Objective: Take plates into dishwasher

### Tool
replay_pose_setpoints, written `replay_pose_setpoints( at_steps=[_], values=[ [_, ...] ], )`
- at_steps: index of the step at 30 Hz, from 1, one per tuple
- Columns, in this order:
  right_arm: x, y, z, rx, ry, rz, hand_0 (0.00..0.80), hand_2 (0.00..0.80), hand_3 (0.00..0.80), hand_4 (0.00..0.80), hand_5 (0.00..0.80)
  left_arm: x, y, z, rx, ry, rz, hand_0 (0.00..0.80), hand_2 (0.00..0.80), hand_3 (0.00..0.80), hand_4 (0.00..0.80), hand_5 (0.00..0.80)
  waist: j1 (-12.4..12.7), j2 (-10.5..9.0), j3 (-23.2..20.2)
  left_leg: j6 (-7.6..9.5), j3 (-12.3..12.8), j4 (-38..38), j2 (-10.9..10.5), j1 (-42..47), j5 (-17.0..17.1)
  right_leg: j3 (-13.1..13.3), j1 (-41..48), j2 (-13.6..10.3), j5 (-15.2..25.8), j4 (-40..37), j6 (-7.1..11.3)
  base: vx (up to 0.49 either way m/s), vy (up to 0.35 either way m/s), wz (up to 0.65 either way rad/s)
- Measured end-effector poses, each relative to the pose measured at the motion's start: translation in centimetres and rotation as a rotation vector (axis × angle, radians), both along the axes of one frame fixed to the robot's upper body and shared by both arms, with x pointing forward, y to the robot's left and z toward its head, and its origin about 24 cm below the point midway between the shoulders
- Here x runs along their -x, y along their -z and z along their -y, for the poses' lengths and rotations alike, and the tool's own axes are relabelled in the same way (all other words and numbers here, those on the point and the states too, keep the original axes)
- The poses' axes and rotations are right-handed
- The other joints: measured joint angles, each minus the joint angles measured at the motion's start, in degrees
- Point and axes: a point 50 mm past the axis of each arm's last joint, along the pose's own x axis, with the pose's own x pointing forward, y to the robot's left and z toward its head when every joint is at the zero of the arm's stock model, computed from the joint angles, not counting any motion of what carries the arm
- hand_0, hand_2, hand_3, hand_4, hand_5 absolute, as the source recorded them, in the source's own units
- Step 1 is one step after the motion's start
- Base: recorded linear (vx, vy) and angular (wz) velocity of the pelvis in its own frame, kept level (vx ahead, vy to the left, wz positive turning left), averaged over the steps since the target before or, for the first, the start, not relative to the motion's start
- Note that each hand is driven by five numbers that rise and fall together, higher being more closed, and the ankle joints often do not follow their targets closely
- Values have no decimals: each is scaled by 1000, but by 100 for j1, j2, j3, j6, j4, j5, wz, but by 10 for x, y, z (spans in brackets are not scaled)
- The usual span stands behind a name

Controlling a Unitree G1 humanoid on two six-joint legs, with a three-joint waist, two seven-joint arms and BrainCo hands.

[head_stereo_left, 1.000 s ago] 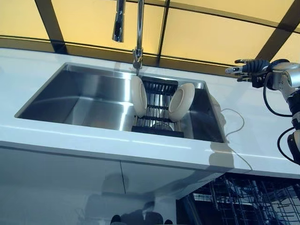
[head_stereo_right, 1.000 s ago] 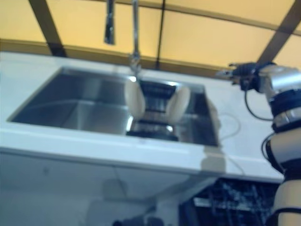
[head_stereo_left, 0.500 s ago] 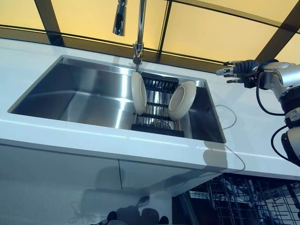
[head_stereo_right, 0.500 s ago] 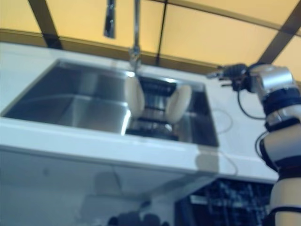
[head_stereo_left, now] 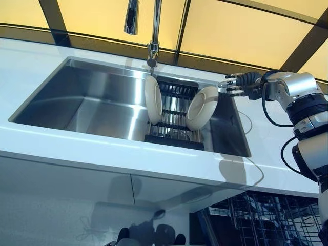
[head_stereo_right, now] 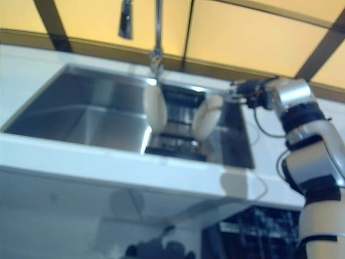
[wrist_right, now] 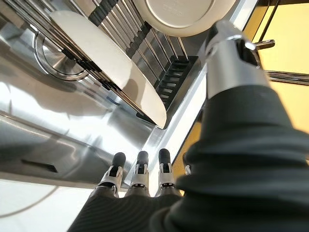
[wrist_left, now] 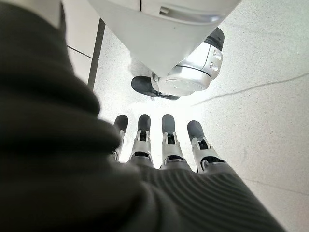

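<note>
Two cream plates stand on edge in a black rack point(head_stereo_left: 174, 114) inside the steel sink point(head_stereo_left: 87, 102): the left plate point(head_stereo_left: 152, 100) upright, the right plate point(head_stereo_left: 202, 108) leaning. My right hand point(head_stereo_left: 237, 84) is open, fingers straight, just above and beside the right plate's upper rim, not touching it. In the right wrist view the nearer plate point(wrist_right: 111, 65) and the farther plate point(wrist_right: 181, 15) show past my fingers point(wrist_right: 139, 170). My left hand point(wrist_left: 159, 140) hangs open above the floor, only in the left wrist view.
A tall faucet point(head_stereo_left: 152, 36) rises behind the sink over the rack. A white countertop point(head_stereo_left: 128, 154) surrounds the sink. The dishwasher's wire rack point(head_stereo_left: 266, 220) shows below the counter at lower right. A thin cable point(head_stereo_left: 251, 154) lies on the counter beside the sink.
My right hand has moved left from over the counter to the sink's right end, close by the right plate. The camera has shifted a little.
</note>
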Motion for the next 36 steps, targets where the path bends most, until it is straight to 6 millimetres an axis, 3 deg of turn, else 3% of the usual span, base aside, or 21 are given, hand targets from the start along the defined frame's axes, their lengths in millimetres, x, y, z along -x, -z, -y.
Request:
replay_pose_setpoints(
  at_steps=[11, 36],
  values=[
    [2, 5, 6, -58, 100, -29, 0, 0, 0, 0, 0, -1, 0, 1, -2, 13, 5, 0, 0, 0, 0, 0, -23, 43, 39, -3, -10, 29, 5, -102, 3, 0, -86, -1, 11, 0, -9, -6, 2, 0],
    [1, 5, -1, -80, 61, -39, 0, 0, 0, 0, 0, -10, -1, 2, -3, 18, 33, 0, 0, 0, 0, 0, -22, 46, 220, -3, -12, 24, 1, -94, 3, -1, -78, 6, 10, 0, -7, 0, 0, 0]
  ],
)
